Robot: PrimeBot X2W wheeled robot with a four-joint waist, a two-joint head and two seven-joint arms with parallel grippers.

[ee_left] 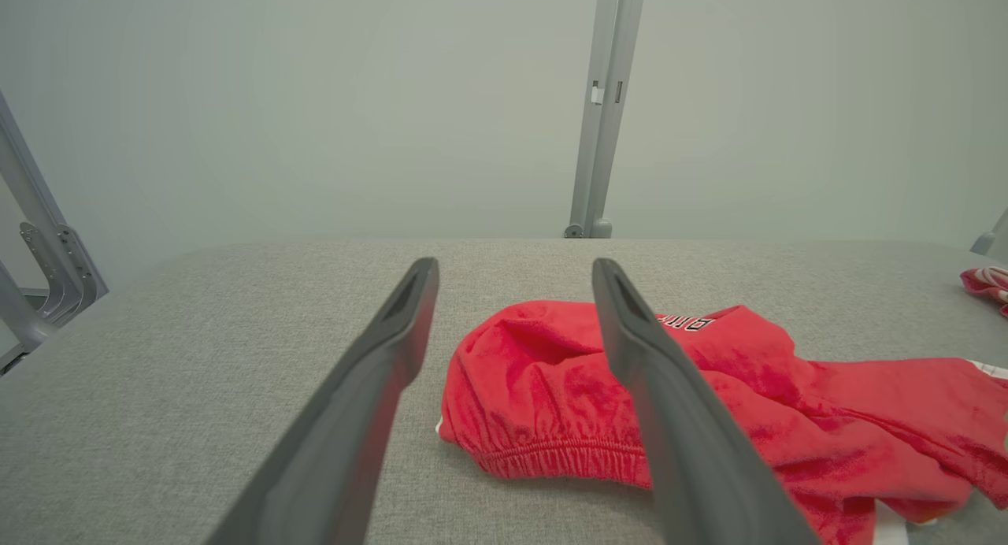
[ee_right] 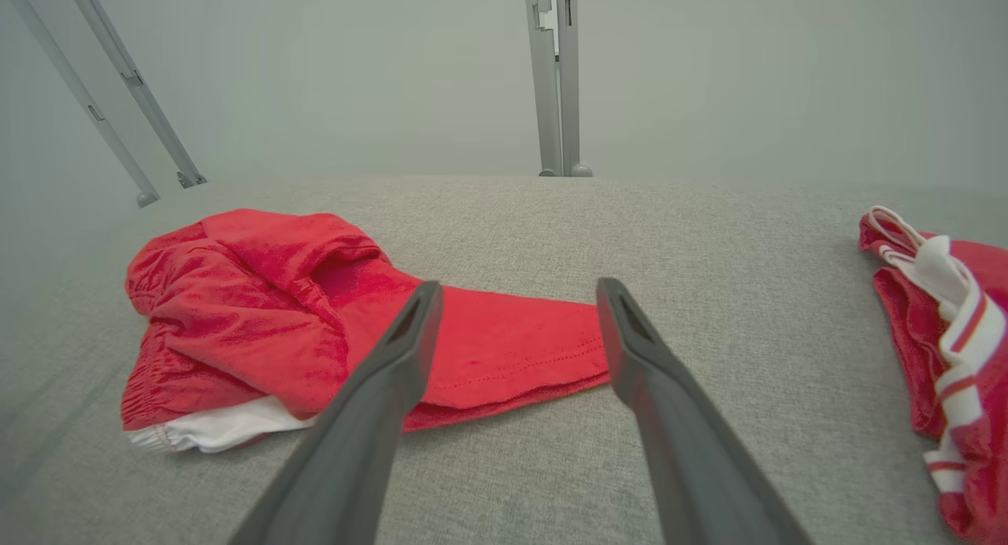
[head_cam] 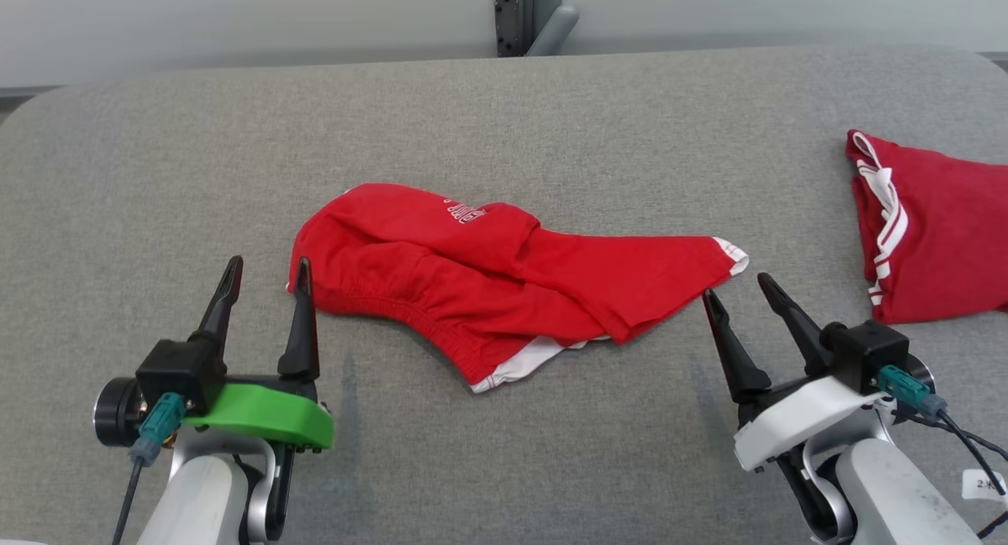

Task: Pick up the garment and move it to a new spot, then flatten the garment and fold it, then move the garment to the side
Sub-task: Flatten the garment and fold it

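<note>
The garment (head_cam: 504, 277) lies on the bench (head_cam: 504, 120) between left tool (head_cam: 268, 261) and right tool (head_cam: 736, 285); second garment (head_cam: 937, 230) farther right.

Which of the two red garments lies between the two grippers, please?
The crumpled garment with white lettering, lying between the left gripper and the right gripper; the striped garment lies apart, farther right beyond the right gripper.

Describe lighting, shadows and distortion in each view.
Head view: soft even light, faint shadows beside the left gripper and right gripper on the table. Left wrist view: flat light, no glare on the garment, table edge bowed. Right wrist view: similar, side posts slanting.
</note>
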